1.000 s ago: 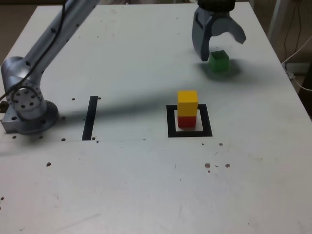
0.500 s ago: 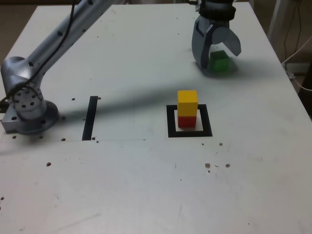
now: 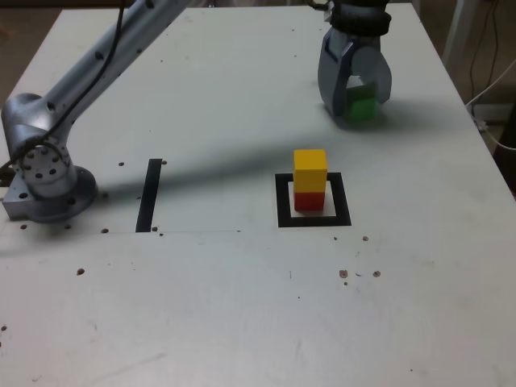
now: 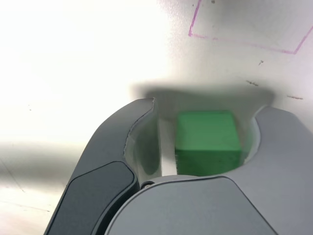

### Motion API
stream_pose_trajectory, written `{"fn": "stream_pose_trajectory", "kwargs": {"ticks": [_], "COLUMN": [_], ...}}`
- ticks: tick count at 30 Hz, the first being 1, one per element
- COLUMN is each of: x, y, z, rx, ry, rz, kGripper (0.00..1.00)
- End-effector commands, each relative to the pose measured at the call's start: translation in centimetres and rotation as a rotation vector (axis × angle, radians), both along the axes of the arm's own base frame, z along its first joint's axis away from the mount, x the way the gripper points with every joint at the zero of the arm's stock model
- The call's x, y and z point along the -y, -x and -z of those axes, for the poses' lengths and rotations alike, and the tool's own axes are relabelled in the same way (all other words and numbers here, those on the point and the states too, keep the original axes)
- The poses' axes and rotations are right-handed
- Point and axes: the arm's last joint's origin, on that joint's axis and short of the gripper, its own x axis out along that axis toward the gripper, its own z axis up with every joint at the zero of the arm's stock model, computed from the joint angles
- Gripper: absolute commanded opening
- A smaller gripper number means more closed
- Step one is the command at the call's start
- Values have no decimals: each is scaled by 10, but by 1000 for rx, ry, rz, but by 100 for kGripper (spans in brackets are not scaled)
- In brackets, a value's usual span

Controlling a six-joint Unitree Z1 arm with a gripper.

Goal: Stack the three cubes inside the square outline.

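Observation:
The green cube (image 3: 361, 103) sits on the table at the far right of the exterior view. My gripper (image 3: 357, 110) is lowered around it, one finger on each side. In the wrist view the green cube (image 4: 208, 139) lies between the grey fingers (image 4: 139, 137) of my gripper (image 4: 209, 108). One finger is up against the cube, and a narrow gap still shows at the other. The yellow cube (image 3: 310, 170) stands squarely on the red cube (image 3: 308, 201) inside the square outline (image 3: 282, 211), nearer the camera than the gripper.
A straight black tape strip (image 3: 149, 194) lies on the exterior view's left of the outline. The arm's base (image 3: 44, 173) stands at the left edge, and the arm reaches across the far half of the table. Cables (image 3: 493, 89) hang beyond the table's right edge.
The gripper has come down over the green cube, and its jaws have narrowed from wide open to close around it. The yellow-on-red stack has not moved.

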Motion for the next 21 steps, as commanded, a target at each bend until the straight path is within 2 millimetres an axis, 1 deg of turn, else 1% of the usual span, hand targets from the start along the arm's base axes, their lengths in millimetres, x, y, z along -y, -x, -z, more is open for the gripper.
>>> {"fn": "stream_pose_trajectory", "kwargs": {"ticks": [1, 7, 11, 16, 19, 21], "x": [3, 5, 7, 17, 30, 43], "y": [3, 4, 8, 23, 37, 49], "z": [-1, -3, -11, -35, -54, -69], "rx": [-28, -30, -27, -30, -31, -28], "ry": [16, 16, 9, -1, -4, -4], "rz": [5, 8, 14, 33, 51, 68], "kGripper": [28, 27, 27, 27, 27, 28]}}
